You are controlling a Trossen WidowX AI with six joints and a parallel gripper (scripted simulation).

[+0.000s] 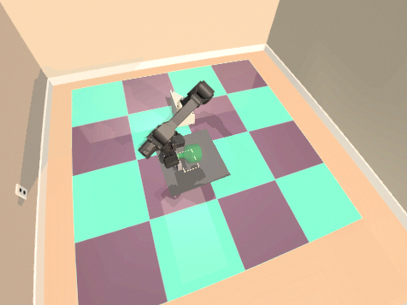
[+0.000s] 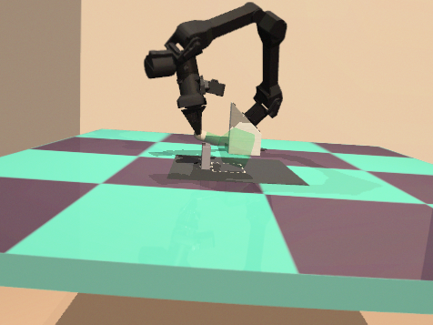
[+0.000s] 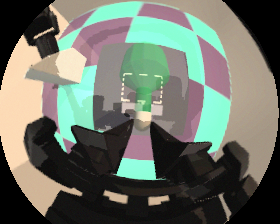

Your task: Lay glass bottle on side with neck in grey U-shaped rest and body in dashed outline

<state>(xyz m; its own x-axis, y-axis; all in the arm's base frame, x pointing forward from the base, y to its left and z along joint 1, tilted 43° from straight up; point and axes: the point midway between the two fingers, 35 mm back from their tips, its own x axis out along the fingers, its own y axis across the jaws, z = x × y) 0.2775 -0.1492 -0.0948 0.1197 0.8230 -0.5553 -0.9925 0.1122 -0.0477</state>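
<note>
Top: your gripper [image 1: 172, 155] [image 2: 200, 134] [image 3: 141, 122], closed on neck end of green glass bottle [image 1: 192, 153] [image 2: 239, 145] [image 3: 145, 65]; bottle over dark grey mat [image 1: 214, 173] [image 2: 273, 175] [image 3: 175, 65].

Exterior: your bottle, near-level, body sagging slightly, raised above dashed outline [image 1: 192, 170] [image 2: 227, 172] [image 3: 142, 74]; grey rest [image 2: 206, 156] [image 3: 156, 109] standing below neck.

Wrist: pale bottle tip between your fingertips; neck crossing above rest.

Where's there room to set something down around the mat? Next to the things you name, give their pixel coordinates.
In the top view, tiles below and right of the mat [image 1: 218, 173] [image 2: 277, 175] [image 3: 177, 62], out to the table's edges. It's crowded where claw [image 1: 176, 155] [image 2: 199, 135] [image 3: 141, 122], bottle [image 1: 195, 153] [image 2: 239, 147] [image 3: 145, 62] and rest [image 1: 179, 165] [image 2: 206, 157] [image 3: 156, 109] meet, and towards the white block [image 1: 189, 119] [image 2: 256, 147] [image 3: 72, 64].
</note>
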